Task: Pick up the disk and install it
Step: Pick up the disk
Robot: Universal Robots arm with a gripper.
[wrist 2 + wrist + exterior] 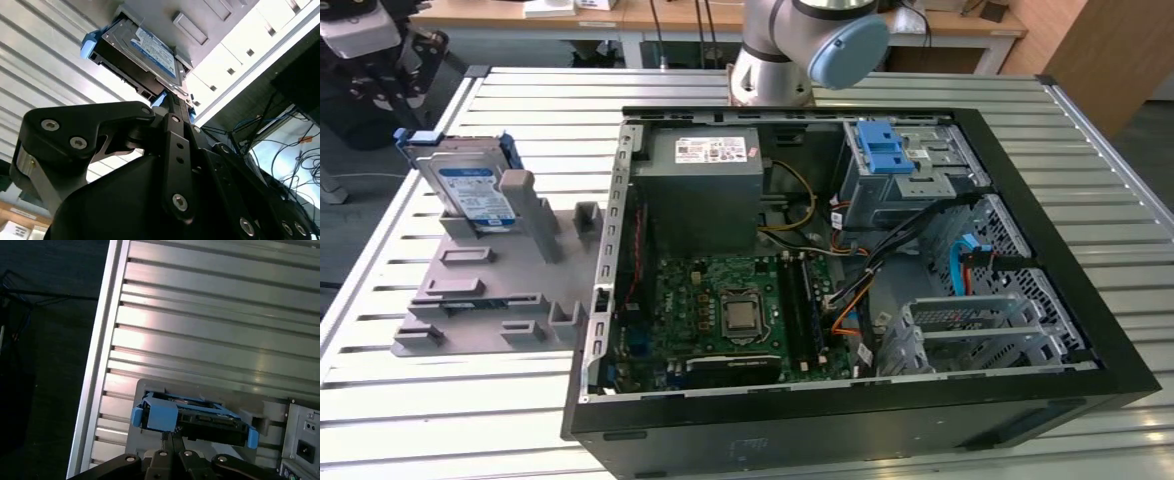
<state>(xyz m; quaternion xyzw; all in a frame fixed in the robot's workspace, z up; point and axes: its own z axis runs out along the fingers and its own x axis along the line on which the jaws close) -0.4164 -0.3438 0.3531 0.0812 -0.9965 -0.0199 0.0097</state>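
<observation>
Pickup stage, nothing lifted yet. Disk point(464, 186) stands upright in the grey holder point(487, 295) on the counter point(454, 420), beside the open PC case point(1091, 275). My end effector point(168, 437) hovers near it, clenched on nothing. Reckon grabbing it calls for opening up and squaring over the blue frame.

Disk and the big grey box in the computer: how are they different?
The disk stands on its edge in a grey holder on the table, outside the case. The grey box sits inside the case. The disk is thin and has a blue frame; the box is thick and has no blue. The disk's label is blue and white; the box's sticker is mostly white. Both are metal and have a label.
</observation>
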